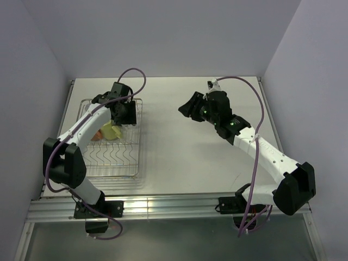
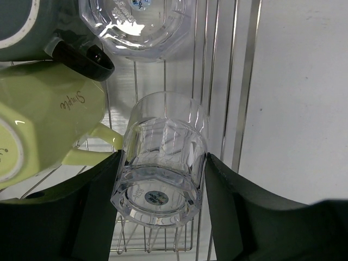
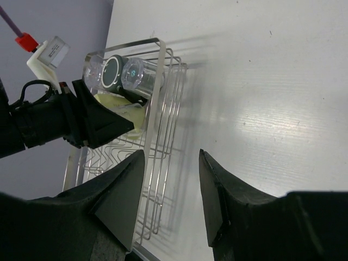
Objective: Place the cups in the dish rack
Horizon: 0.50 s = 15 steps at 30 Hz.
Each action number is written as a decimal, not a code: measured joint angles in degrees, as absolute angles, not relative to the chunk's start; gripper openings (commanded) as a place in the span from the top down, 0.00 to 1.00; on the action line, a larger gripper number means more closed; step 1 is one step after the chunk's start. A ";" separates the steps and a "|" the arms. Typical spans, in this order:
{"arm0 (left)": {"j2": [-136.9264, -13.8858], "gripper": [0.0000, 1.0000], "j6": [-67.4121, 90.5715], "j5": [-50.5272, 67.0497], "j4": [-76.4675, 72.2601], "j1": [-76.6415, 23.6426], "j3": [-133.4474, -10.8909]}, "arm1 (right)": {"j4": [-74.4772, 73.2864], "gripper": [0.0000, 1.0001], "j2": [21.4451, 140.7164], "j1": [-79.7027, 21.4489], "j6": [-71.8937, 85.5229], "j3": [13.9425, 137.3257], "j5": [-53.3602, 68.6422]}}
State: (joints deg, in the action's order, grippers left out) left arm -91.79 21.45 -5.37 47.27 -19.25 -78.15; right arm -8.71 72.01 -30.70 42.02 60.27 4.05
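Observation:
My left gripper [image 2: 162,182] is shut on a clear glass tumbler [image 2: 166,130], gripped across its sides with its base toward the camera, just above the wire dish rack [image 2: 247,81]. In the rack lie a pale yellow-green cup [image 2: 43,119], a dark mug [image 2: 22,27] with a black handle, and another clear tumbler [image 2: 136,27]. From above, the left gripper [image 1: 124,111] hangs over the far end of the rack [image 1: 117,160], beside the yellow-green cup [image 1: 111,131] and an orange mug [image 1: 98,134]. My right gripper [image 1: 187,109] hovers open and empty over the table's middle.
In the right wrist view the right gripper [image 3: 171,179] faces the rack's long side [image 3: 163,136] across bare white table [image 3: 261,81]. The near half of the rack holds only wavy prongs. Purple walls close in on the left and right.

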 measured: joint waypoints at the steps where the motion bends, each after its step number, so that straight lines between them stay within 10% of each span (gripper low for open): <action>1: -92.20 1.00 21.43 -5.54 47.27 -19.31 -78.15 | -8.71 0.48 72.01 -30.70 42.00 60.25 4.05; 15: -98.30 1.00 20.67 -8.10 46.98 -20.38 -79.75 | -8.93 0.48 71.99 -30.59 41.45 59.42 4.05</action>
State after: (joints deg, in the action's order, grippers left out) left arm -98.30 20.67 -8.10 46.98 -20.38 -79.75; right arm -8.93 71.99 -30.59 41.45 59.42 4.05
